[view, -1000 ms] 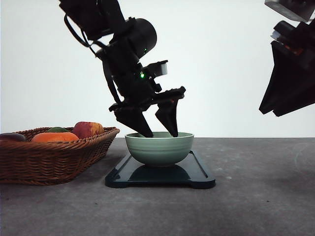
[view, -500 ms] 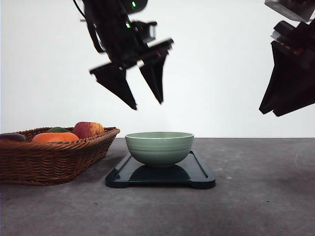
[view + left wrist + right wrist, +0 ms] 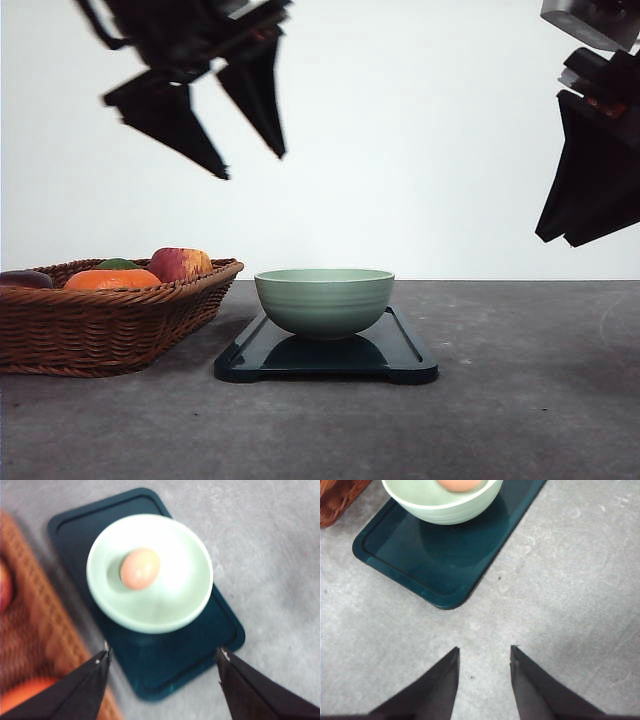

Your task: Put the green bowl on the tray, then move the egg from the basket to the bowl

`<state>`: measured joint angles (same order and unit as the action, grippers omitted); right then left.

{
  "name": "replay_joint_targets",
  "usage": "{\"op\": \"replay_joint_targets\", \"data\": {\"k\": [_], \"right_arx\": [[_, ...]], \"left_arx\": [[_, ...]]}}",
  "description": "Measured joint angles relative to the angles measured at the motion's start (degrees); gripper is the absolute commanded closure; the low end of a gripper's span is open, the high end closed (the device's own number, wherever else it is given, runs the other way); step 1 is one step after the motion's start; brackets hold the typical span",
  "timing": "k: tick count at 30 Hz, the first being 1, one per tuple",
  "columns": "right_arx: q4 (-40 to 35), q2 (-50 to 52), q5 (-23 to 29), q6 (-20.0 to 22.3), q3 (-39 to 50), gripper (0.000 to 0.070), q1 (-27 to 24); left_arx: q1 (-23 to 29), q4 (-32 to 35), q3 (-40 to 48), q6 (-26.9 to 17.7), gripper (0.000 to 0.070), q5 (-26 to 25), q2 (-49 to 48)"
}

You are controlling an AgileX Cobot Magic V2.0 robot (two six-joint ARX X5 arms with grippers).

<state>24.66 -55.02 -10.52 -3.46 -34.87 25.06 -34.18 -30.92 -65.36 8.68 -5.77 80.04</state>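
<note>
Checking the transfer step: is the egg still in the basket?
No, the left wrist view shows the egg lying inside the green bowl on the tray.

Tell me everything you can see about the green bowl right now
The green bowl is a pale sage-green, ceramic-looking bowl with faint horizontal ridges round its outside and a lighter rim. It stands upright on the dark tray, narrower than the tray, with the wicker basket off to one side, not touching it. Inside lies one brownish egg, resting on the bowl's inner surface. No gripper touches it: the left gripper hangs open high above and toward the basket side.
</note>
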Motion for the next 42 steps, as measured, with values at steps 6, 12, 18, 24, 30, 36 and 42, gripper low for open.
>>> {"op": "replay_joint_targets", "data": {"k": [6, 12, 18, 24, 30, 36, 42], "right_arx": [[0.0, 0.0, 0.0, 0.0, 0.0, 0.0502, 0.0], [-0.1, 0.0, 0.0, 0.0, 0.0, 0.0502, 0.0], [-0.1, 0.0, 0.0, 0.0, 0.0, 0.0502, 0.0], [0.3, 0.0, 0.0, 0.0, 0.0, 0.0501, 0.0], [1.0, 0.0, -0.1, 0.0, 0.0, 0.0683, 0.0], [0.3, 0.0, 0.0, 0.0, 0.0, 0.0684, 0.0], [-1.1, 0.0, 0.0, 0.0, 0.0, 0.0684, 0.0]], "left_arx": [[2.5, 1.5, 13.2, 1.8, 0.0279, 1.4, -11.5], [7.3, 1.5, 21.0, 2.5, 0.0279, 1.5, -22.2], [12.4, 0.3, 25.5, 2.8, 0.0279, 1.5, -30.9], [14.8, -2.4, 26.4, 2.8, 0.0277, 1.5, -34.1], [14.8, -5.9, 26.4, 2.8, 0.0680, 1.5, -34.2], [14.8, -6.0, 26.4, 2.8, 0.0700, 1.5, -34.4], [14.8, -6.0, 26.4, 2.8, 0.0700, 1.5, -34.4]]}}
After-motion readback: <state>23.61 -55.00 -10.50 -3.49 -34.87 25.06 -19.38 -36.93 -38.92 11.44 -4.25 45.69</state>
